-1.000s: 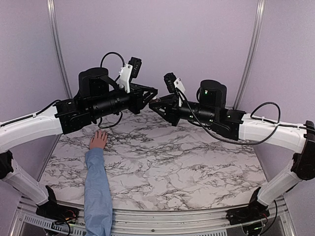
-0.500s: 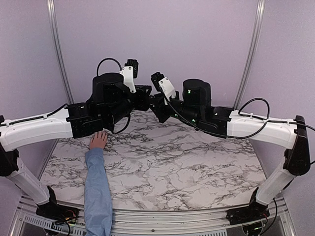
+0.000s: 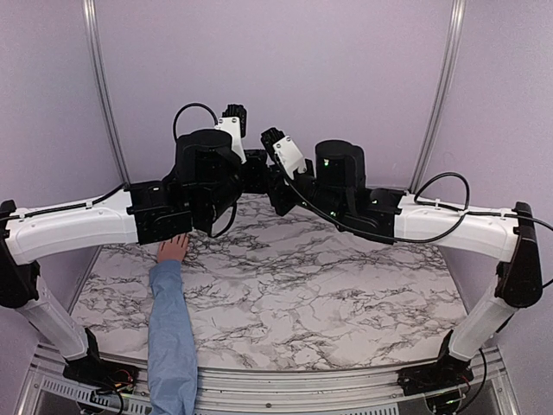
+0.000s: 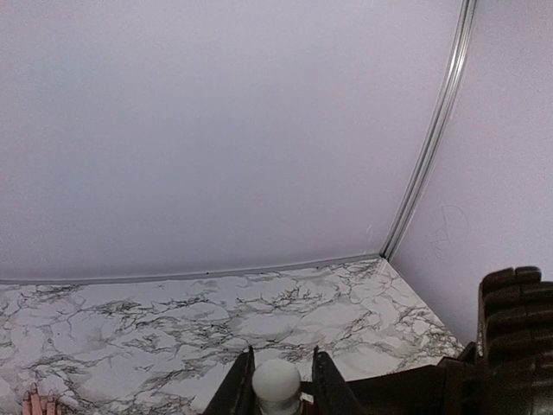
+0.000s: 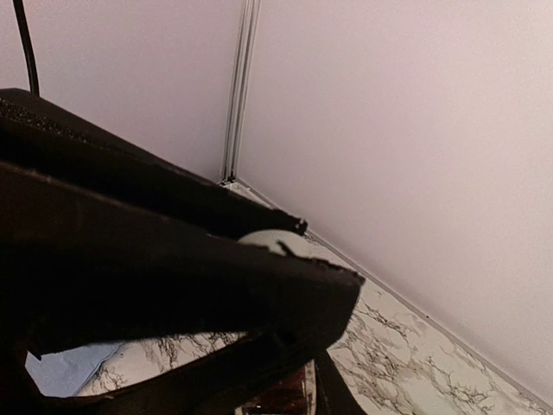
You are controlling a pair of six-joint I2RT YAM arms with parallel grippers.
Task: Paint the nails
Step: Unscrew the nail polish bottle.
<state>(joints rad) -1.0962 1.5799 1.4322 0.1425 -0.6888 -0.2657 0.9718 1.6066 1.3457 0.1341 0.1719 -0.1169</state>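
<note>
- One human hand [image 3: 173,248] in a light blue sleeve [image 3: 171,328] lies flat on the marble table [image 3: 346,294] at the left. Its nails [image 4: 39,404] are too small to make out.
- Left gripper [image 4: 281,354], raised at centre: fingers flank a white cap [image 4: 276,385]; whether they press it cannot be told.
- Right gripper [image 5: 328,253], tip to tip with it: jaws closed on the dark red bottle below that cap.

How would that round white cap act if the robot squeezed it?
Probably stiff and light: the white cap looks small and plastic-like. Its smooth, rounded top might slip out of the narrow left gripper.
</note>
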